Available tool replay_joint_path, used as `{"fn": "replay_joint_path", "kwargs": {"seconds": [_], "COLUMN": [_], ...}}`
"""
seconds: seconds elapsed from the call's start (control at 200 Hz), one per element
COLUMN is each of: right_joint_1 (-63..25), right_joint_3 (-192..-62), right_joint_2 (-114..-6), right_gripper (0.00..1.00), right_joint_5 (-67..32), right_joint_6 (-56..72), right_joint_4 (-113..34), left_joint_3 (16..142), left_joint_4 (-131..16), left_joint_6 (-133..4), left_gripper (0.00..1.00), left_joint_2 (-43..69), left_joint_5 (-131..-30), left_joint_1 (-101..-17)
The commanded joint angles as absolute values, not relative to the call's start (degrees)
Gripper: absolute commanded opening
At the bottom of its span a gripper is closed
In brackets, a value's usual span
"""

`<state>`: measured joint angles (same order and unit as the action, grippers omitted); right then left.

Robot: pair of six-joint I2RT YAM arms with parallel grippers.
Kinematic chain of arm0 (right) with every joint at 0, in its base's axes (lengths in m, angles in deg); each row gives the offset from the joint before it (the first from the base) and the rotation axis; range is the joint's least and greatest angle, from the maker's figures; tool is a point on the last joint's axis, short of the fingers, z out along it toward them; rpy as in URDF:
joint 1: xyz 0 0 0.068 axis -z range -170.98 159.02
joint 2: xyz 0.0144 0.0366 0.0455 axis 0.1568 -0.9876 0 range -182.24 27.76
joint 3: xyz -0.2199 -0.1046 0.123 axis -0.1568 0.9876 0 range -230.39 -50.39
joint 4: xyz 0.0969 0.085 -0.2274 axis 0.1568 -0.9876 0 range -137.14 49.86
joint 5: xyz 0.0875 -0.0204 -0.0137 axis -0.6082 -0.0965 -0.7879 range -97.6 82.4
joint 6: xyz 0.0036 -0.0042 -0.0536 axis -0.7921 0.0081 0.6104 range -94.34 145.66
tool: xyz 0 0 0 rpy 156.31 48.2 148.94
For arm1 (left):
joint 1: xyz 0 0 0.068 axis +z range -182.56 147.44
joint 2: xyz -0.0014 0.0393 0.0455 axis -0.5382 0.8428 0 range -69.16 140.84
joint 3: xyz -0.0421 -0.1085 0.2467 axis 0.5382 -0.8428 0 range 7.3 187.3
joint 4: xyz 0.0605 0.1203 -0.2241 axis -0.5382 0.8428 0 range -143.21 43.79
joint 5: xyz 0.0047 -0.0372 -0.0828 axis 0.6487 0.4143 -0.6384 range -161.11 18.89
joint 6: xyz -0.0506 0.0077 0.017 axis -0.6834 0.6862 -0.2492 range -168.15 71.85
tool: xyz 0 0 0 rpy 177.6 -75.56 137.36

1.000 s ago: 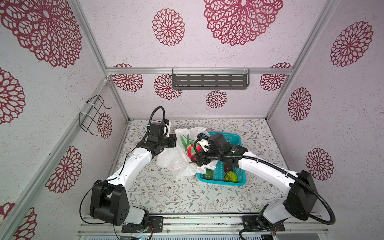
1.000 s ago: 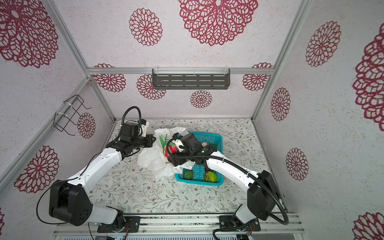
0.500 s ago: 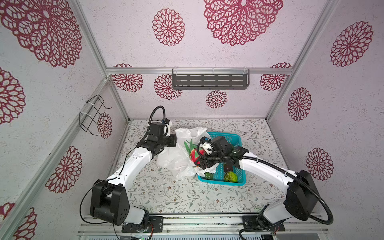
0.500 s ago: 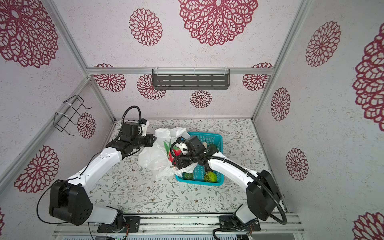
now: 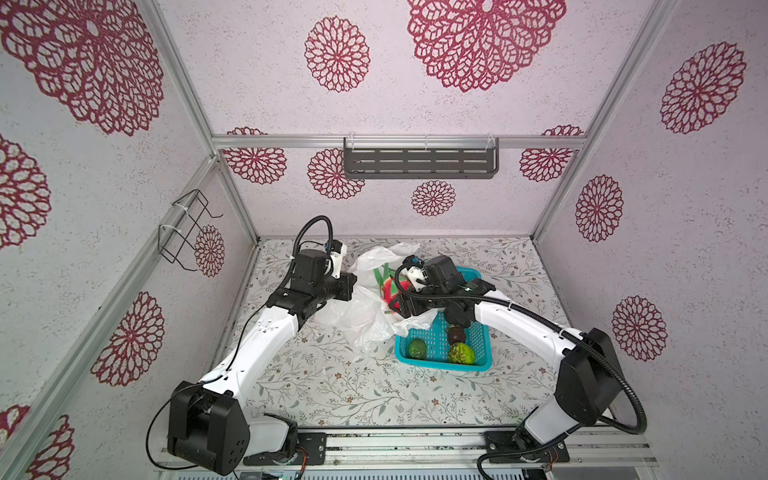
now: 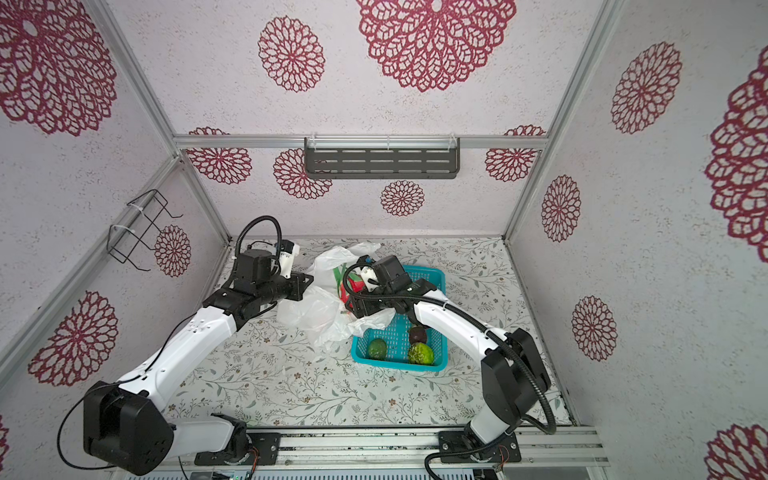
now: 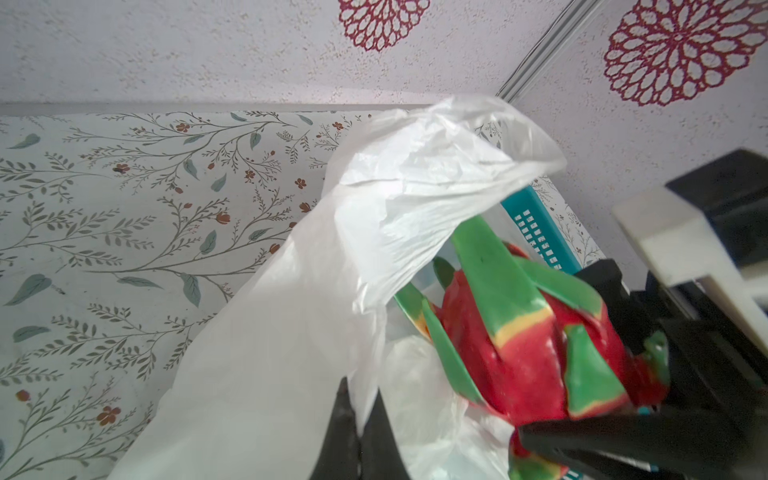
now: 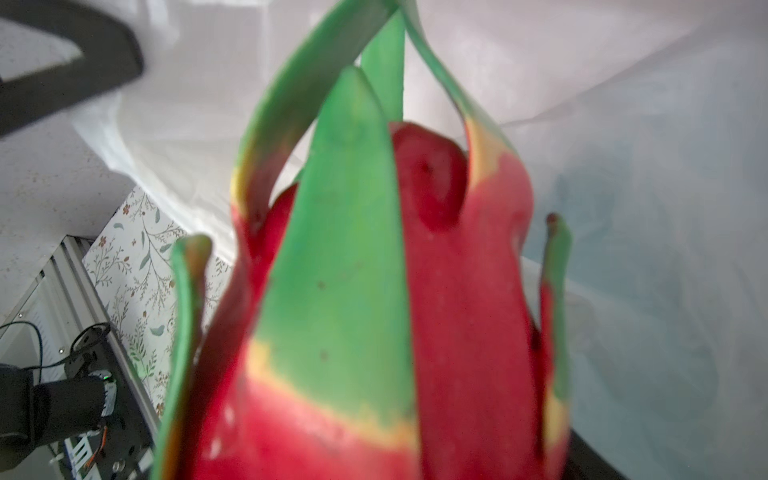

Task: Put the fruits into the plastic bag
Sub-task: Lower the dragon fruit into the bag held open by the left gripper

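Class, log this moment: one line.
left tool shut on bag; right tool holds red fruit at bag mouth; basket: green fruit, brown fruit, bumpy fruit

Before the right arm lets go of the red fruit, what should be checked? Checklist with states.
1. Left pincer shut on the plastic bag's edge: ok.
2. Bag mouth lifted open: ok.
3. Right pincer gripping the red fruit: ok.
4. Fruit wholly inside the bag: cannot tell; its leaves reach under the raised flap.
5. Basket emptied: not ok; dark green fruit, dark brown fruit and bumpy green fruit lie in it.
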<state>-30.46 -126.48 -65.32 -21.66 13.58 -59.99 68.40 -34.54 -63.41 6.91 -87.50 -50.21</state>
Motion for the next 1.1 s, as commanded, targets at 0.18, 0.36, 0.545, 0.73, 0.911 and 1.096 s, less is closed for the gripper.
{"fn": "replay_joint_path", "kwargs": {"seconds": [0.18, 0.36, 0.545, 0.73, 0.911, 1.096], "right_joint_1": [-30.66, -29.67, -29.56, -29.78, -32.12, -35.61], "right_joint_3": [-134.13, -133.98, -135.52, -137.32, -140.01, -139.08], "right_joint_2": [-68.42, -68.13, -70.22, -72.48, -75.35, -76.45], "right_gripper": [0.40, 0.42, 0.43, 0.43, 0.43, 0.43], "right_joint_5": [-23.06, -22.59, -21.66, -21.73, -21.40, -23.15], "right_joint_6": [12.10, 9.26, 7.32, 5.37, 7.50, 10.09], "right_joint_4": [-51.87, -48.66, -46.83, -44.36, -48.25, -51.97], "left_joint_3": [66.10, 65.17, 63.46, 61.71, 59.37, 57.76], "left_joint_4": [-38.08, -37.02, -37.69, -38.74, -43.05, -47.59], "left_joint_6": [-58.64, -56.79, -56.11, -54.94, -56.07, -59.21], "left_gripper": [0.00, 0.00, 0.00, 0.00, 0.00, 0.00], "left_joint_2": [4.17, 2.59, 0.11, -2.35, -3.71, -3.34], "left_joint_5": [-90.83, -90.35, -92.56, -94.97, -94.19, -92.00], "left_joint_1": [-50.71, -50.70, -50.73, -50.75, -50.51, -49.31]}}
